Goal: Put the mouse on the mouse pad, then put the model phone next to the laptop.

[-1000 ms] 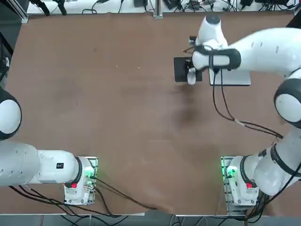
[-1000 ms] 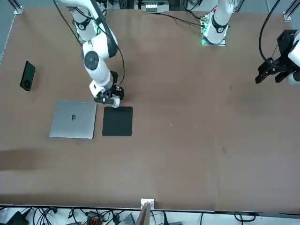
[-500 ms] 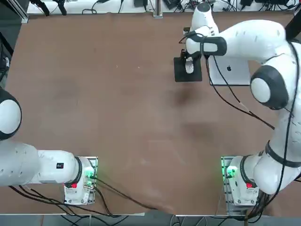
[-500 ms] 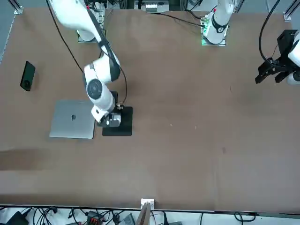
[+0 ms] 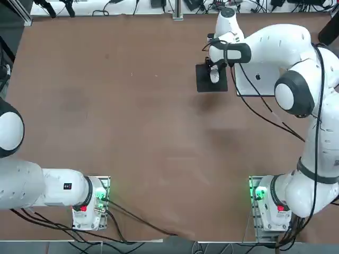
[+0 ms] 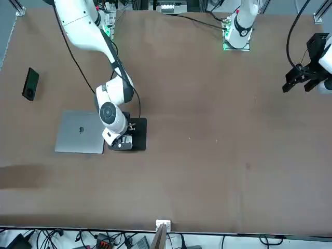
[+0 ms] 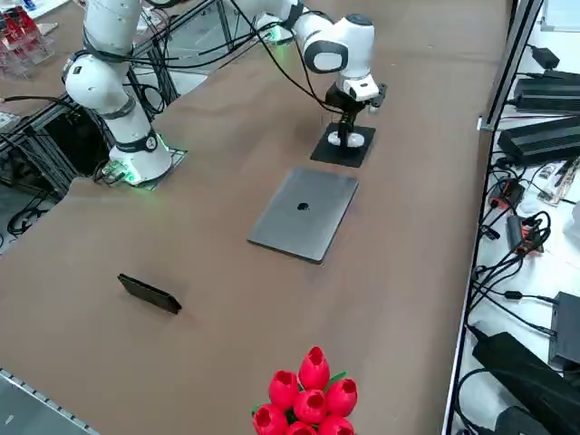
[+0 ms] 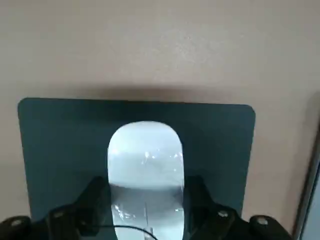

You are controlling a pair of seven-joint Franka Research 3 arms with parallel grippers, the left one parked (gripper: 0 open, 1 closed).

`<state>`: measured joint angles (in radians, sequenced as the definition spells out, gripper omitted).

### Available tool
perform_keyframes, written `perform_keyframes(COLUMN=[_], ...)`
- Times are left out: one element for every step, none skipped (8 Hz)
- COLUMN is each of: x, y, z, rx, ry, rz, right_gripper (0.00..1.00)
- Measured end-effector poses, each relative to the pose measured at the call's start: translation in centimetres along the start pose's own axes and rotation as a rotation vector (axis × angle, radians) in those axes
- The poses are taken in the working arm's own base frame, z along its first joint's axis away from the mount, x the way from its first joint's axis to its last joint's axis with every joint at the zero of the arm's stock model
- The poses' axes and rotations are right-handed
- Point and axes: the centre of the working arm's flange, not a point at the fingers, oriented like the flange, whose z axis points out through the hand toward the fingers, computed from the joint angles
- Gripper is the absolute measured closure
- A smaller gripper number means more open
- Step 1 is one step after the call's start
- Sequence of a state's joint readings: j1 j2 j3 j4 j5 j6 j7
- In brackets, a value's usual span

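1. the right gripper [image 8: 147, 187] has the mouse [image 8: 145, 155] pinched by its sides, over the mouse pad [image 8: 65, 145]; whether it's touching down, i can't tell.
2. letting go while it's raised could drop it crooked; pressing too low could shove the pad along.
3. uneven opening might drag the glossy shell sideways.
4. beside the pad, the laptop [image 7: 304, 213] could get knocked by a low retreat.
5. farther off, the model phone [image 7: 149, 294] is slim, so a poorly centred grasp may slip.

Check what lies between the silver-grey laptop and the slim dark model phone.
Only bare brown tabletop lies between the silver-grey laptop and the slim dark phone, as the right side view shows.
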<state>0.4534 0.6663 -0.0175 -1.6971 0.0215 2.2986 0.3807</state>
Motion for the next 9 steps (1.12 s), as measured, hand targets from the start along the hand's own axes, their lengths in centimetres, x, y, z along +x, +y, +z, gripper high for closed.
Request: perform_keyframes(x=[0.1, 0.2, 0.6, 1.2, 1.6, 1.9, 2.0, 1.4, 0.5], y=[0.0, 0.2, 0.6, 1.1, 2.0, 3.7, 6.8, 10.6, 15.3], z=[0.0, -0.2, -0.6, -1.9, -4.0, -7.5, -12.1, -16.1, -18.8], rx=[0.001, 0.004, 0.009, 0.016, 0.024, 0.041, 0.059, 0.059, 0.049], ry=[0.001, 0.005, 0.014, 0.025, 0.022, 0.005, -0.017, -0.051, -0.107], rz=[0.003, 0.015, 0.030, 0.045, 0.072, 0.118, 0.171, 0.220, 0.278], right_gripper=[0.05, 0.00, 0.00, 0.00, 0.00, 0.00, 0.00, 0.00, 0.00])
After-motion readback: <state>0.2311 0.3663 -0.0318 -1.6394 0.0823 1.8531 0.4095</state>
